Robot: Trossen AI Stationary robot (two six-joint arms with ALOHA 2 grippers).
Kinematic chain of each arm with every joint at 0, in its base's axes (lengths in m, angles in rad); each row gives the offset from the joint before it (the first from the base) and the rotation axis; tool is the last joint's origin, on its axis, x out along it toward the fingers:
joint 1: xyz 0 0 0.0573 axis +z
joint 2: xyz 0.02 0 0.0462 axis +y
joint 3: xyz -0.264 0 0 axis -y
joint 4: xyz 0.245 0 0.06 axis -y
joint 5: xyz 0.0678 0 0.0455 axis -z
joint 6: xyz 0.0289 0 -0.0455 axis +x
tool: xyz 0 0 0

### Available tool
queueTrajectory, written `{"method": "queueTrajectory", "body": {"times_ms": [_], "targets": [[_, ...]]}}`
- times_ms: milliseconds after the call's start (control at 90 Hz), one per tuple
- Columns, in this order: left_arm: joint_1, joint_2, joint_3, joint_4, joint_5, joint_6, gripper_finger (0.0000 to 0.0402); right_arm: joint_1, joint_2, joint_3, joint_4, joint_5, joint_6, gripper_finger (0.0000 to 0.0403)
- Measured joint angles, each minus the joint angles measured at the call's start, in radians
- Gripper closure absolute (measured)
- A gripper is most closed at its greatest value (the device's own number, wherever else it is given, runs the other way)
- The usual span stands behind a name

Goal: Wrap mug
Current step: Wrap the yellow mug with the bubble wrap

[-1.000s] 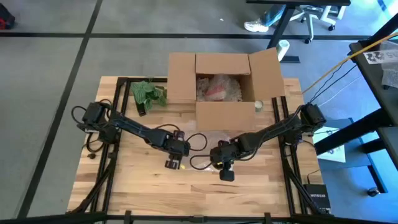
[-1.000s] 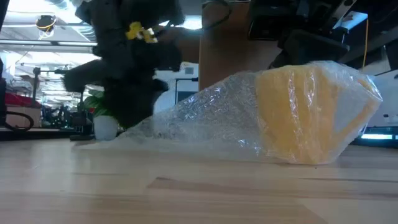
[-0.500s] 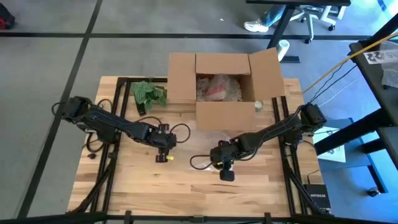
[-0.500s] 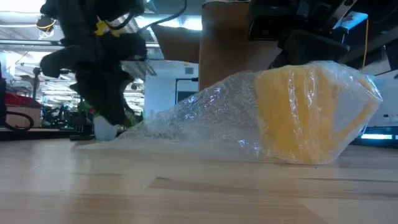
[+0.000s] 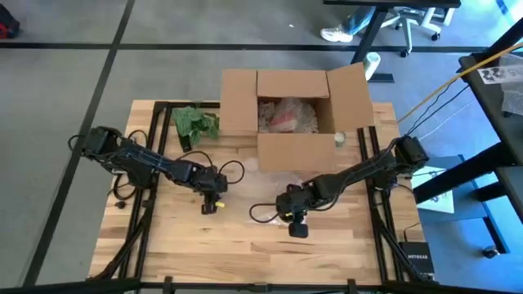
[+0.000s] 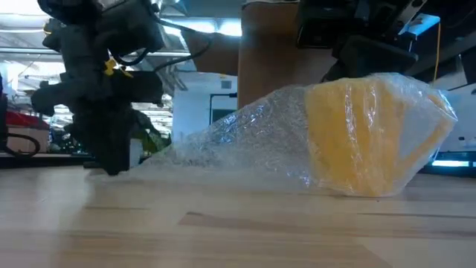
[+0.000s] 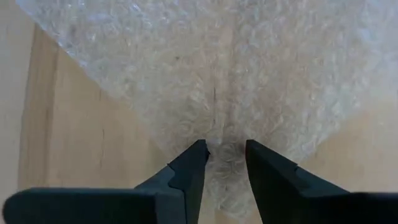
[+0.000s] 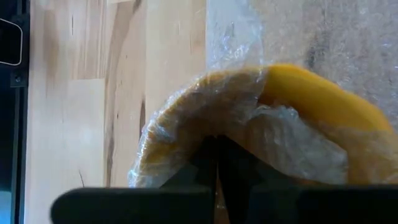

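- Right now the yellow mug (image 6: 357,134) lies on the wooden table (image 5: 163,245), swathed in clear bubble wrap (image 6: 245,141); in the low view the wrap bulges around the mug and tapers down to a flat tail on the tabletop.
- From above, the right gripper (image 5: 292,214) sits over the wrapped mug near the middle of the table, a little toward the front edge. In its wrist view the two dark fingers (image 8: 208,165) are pressed together against the wrap at the mug's side, so the jaws look clamped on the plastic.
- Off to the left, the left gripper (image 5: 210,196) is low at the tapered end of the wrap. Its wrist view shows the fingertips (image 7: 194,155) a narrow gap apart, with the corner of the sheet lying between them; the jaws are not closed on it.
- In the low view that left gripper stands close to the tabletop, right beside the thin end of the sheet.
- Behind both arms an open cardboard box (image 5: 294,114) rests at the back of the table, with crumpled packing and something reddish inside.
- Beside the box, on its left, lies a green leafy bundle (image 5: 193,124).
- A small pale object (image 5: 340,140) sits by the box's front right corner; I cannot tell what it is.
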Motion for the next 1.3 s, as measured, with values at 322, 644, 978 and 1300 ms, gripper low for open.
{"method": "queueTrajectory", "body": {"times_ms": [322, 644, 978, 1300], "targets": [[-0.044, 0.001, -0.05, 0.195, 0.035, 0.031, 0.0399, 0.0, 0.002, -0.001, 0.05, -0.032, -0.009, 0.0403], [-0.157, 0.002, -0.05, 0.314, 0.052, 0.002, 0.0401, 0.0, 0.004, -0.003, 0.111, -0.06, 0.0, 0.0403], [-0.202, 0.002, -0.049, 0.519, -0.047, 0.101, 0.0402, 0.002, 0.005, -0.003, 0.132, -0.072, 0.013, 0.0403], [-0.181, 0.002, -0.048, 0.716, -0.052, 0.221, 0.0401, 0.001, 0.004, -0.002, 0.132, -0.06, 0.011, 0.0403]]}}
